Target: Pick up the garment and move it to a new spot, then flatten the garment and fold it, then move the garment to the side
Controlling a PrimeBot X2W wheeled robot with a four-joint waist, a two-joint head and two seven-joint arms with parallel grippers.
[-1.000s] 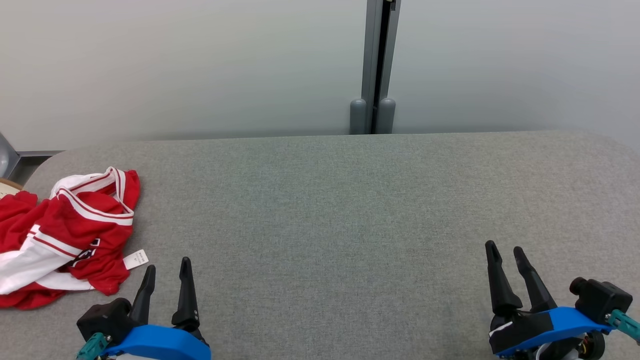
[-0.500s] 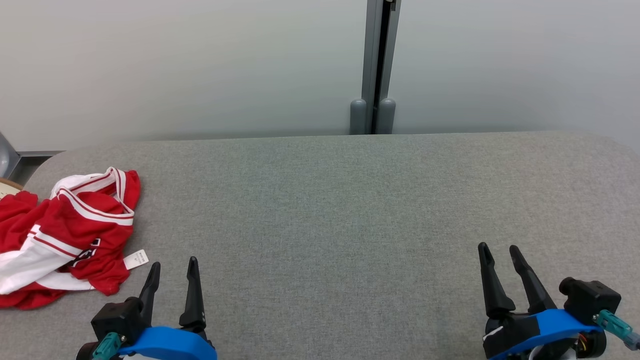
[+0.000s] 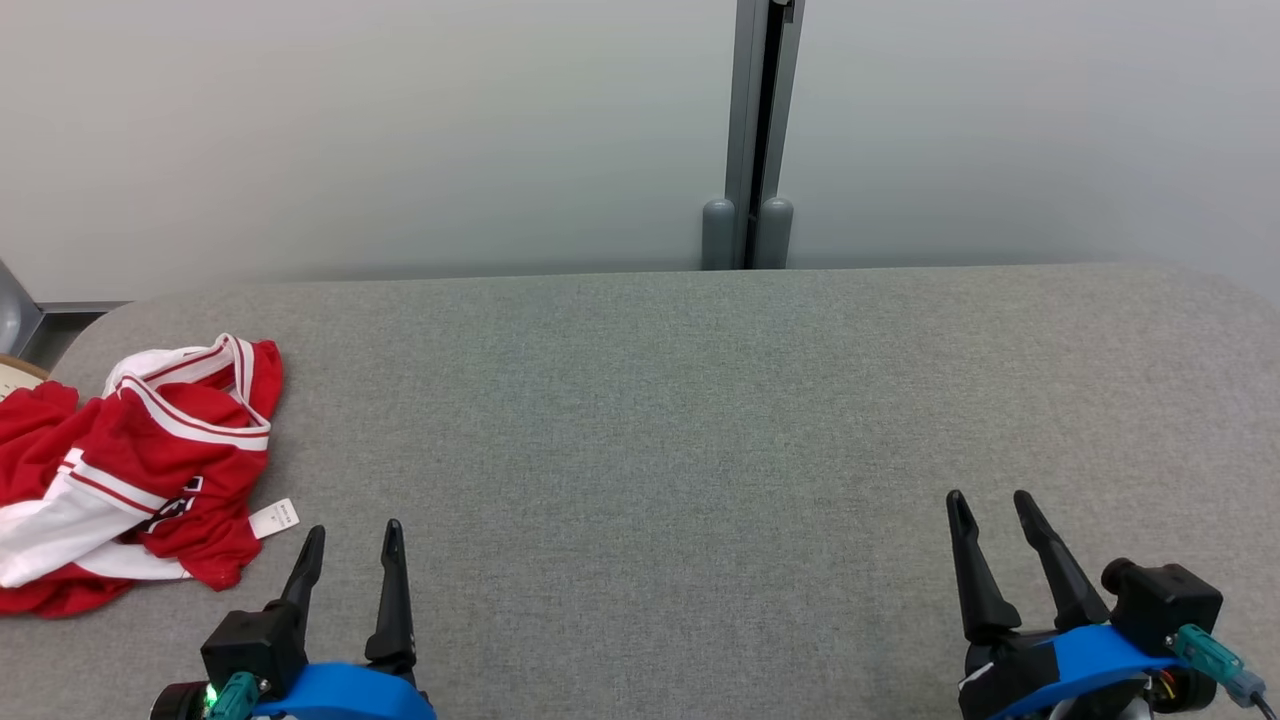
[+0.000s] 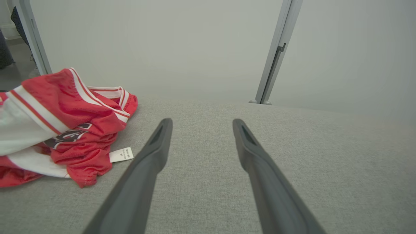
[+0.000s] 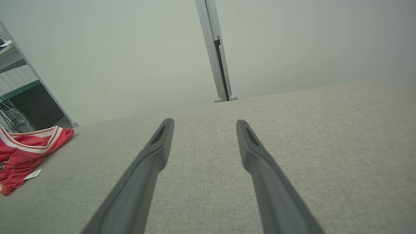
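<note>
Red mesh cloth banded in white, the garment (image 3: 130,470) lies crumpled in a heap at the left end of the grey fabric-covered table (image 3: 640,420), and part of it runs past the left edge of the head view. It looks like a thin sports jersey, so it should be light, limp and a little slick. It will likely sag and trail when lifted, and its bunched layers could come up together in one pinch.

The best hold seems to be the striped trim band (image 3: 190,425) on the right side of the heap, where the doubled edge is thicker and stands slightly proud. The small white label (image 3: 273,518) at the heap's near right corner is too flimsy to lift by.

The left gripper (image 3: 354,528) sits low at the near left with its fingers pointing toward the far wall. It is just to the right of the heap's near corner and close to the label. Its two dark fingers are spread apart with only bare table between them. The right gripper (image 3: 988,497) is at the near right, well apart from the garment. Its fingers also point far and are likewise spread and empty. Neither one touches the tabletop.
</note>
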